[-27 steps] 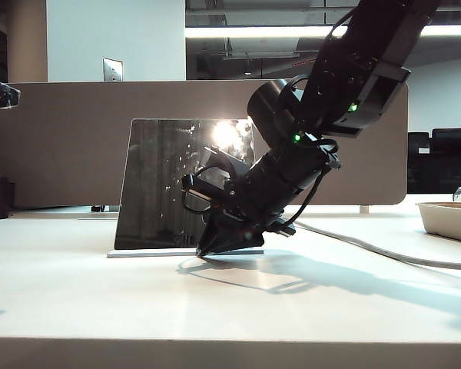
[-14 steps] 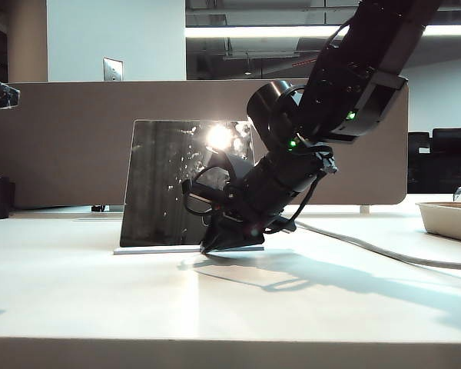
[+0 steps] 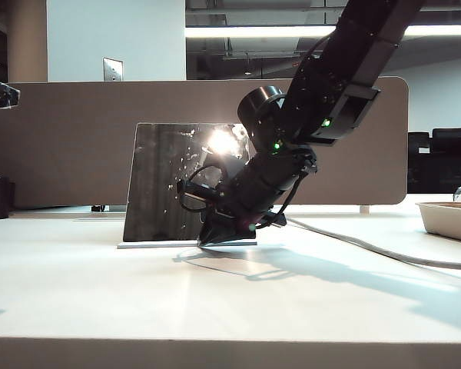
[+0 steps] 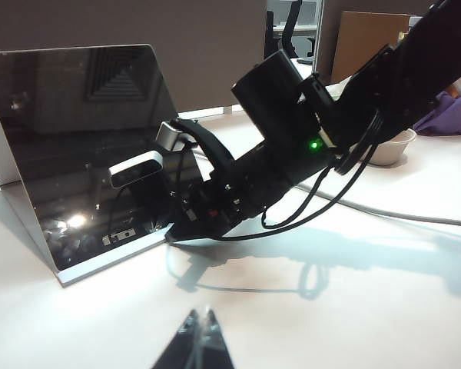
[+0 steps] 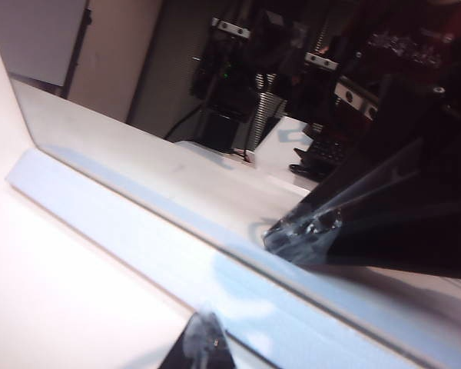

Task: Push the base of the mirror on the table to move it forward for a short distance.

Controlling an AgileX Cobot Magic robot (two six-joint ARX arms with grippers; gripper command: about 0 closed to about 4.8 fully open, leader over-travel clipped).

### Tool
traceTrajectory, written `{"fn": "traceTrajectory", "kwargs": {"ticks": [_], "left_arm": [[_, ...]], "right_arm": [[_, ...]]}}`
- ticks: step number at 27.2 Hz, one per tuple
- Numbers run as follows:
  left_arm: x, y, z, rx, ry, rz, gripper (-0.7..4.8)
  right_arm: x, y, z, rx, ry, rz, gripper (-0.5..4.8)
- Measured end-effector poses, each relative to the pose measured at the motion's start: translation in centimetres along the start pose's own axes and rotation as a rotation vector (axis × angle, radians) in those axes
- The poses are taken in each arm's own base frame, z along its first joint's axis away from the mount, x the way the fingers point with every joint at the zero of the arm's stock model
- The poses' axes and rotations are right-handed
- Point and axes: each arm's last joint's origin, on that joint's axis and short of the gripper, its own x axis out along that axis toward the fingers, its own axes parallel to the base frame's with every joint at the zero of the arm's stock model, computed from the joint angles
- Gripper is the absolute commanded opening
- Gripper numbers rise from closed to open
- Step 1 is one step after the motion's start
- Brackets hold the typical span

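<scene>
Since the earlier exterior pictures, the mirror (image 3: 186, 181) and its base (image 3: 161, 244) have slid away from the camera across the table (image 3: 100, 300), and the right arm has gone with them. The right gripper (image 3: 215, 240) sits low on the table at the near edge of the base, toward its right end, its fingertips drawn together into a narrow point. In the right wrist view that point (image 5: 205, 338) lies just beside the pale strip of the base (image 5: 123, 234), though actual contact cannot be confirmed there. The base runs side to side across the exterior view, so its long axis lies crosswise to the push, and the mirror stands directly beyond the right gripper, farther from the camera. That makes the right arm the nearer and the one doing the work. The left gripper (image 4: 196, 342) hangs well apart from the mirror (image 4: 77, 146), nearer the camera, its tips closed to a narrow wedge and carrying nothing. Pushing off-centre could, as a judgement, turn the base rather than carry it straight.
</scene>
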Motion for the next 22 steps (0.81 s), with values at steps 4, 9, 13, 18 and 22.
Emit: {"fn": "traceTrajectory", "kwargs": {"ticks": [4, 9, 13, 18, 22], "left_arm": [[0.0, 0.0, 0.0, 0.000, 0.000, 0.000, -0.01], [0.0, 0.0, 0.0, 0.000, 0.000, 0.000, -0.01], [0.0, 0.0, 0.0, 0.000, 0.000, 0.000, -0.01], [0.0, 0.0, 0.0, 0.000, 0.000, 0.000, -0.01], [0.0, 0.0, 0.0, 0.000, 0.000, 0.000, -0.01]], "right_arm": [[0.3, -0.1, 0.0, -0.003, -0.014, -0.002, -0.07], [0.7, -0.2, 0.1, -0.008, -0.037, -0.007, -0.07], [1.1, -0.1, 0.5, -0.011, -0.047, 0.001, -0.07], [1.2, -0.1, 0.8, -0.013, -0.055, 0.001, -0.07], [1.1, -0.3, 0.9, -0.007, -0.056, -0.005, -0.07]]}}
